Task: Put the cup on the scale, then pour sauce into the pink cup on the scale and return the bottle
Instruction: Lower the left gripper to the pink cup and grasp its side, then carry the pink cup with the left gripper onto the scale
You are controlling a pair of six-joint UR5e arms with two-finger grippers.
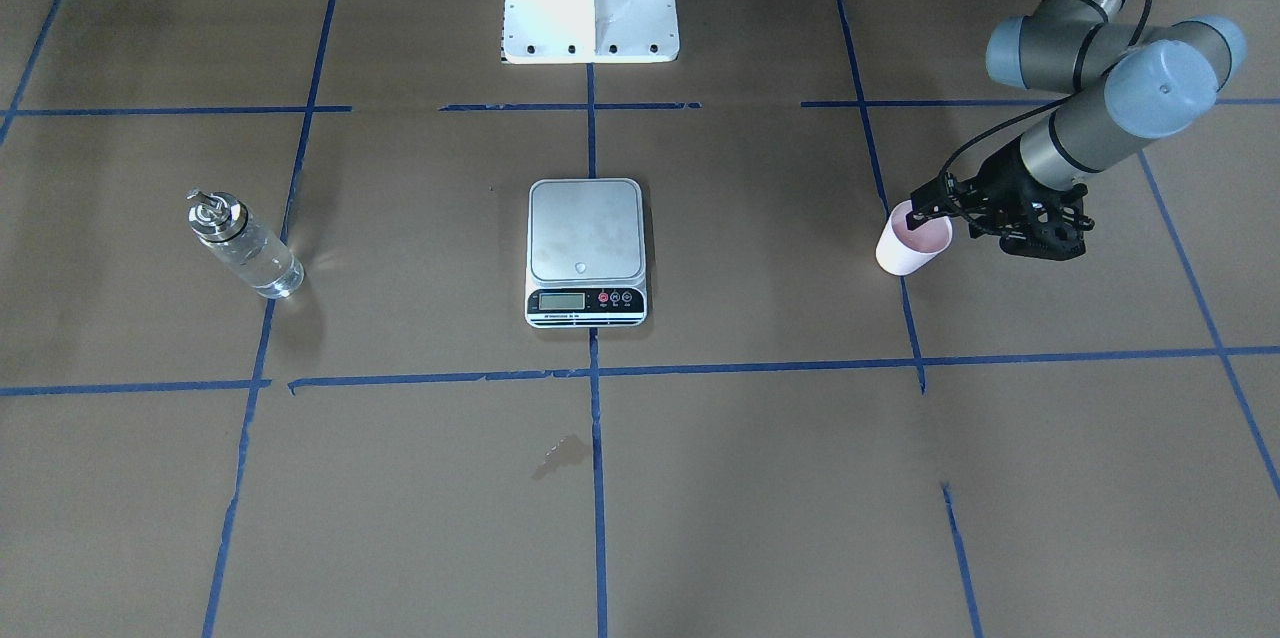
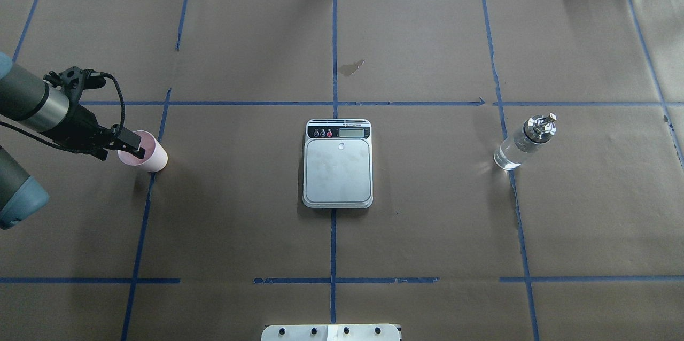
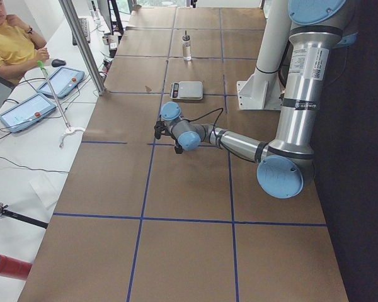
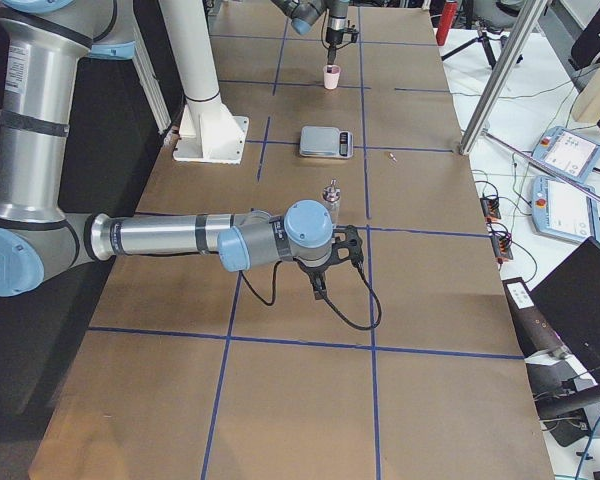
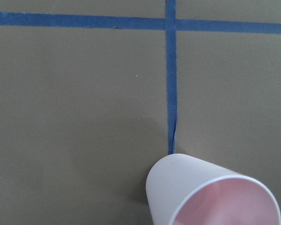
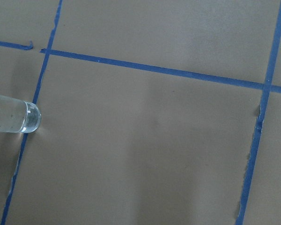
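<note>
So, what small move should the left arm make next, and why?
Probably close the left hand on the cup wall: it seems to straddle the rim, it is open and does not grip yet, and the cup stands on the table, apart from the empty scale.

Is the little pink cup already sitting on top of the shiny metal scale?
No, the small pale pink cup is far off to one side of the flat steel kitchen scale, whose platform is bare.

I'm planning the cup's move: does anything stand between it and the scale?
Nothing visible does. Between the cup and the scale lies only brown paper crossed by blue tape. The bottle stands beyond the scale, on its other side, off the path.
</note>
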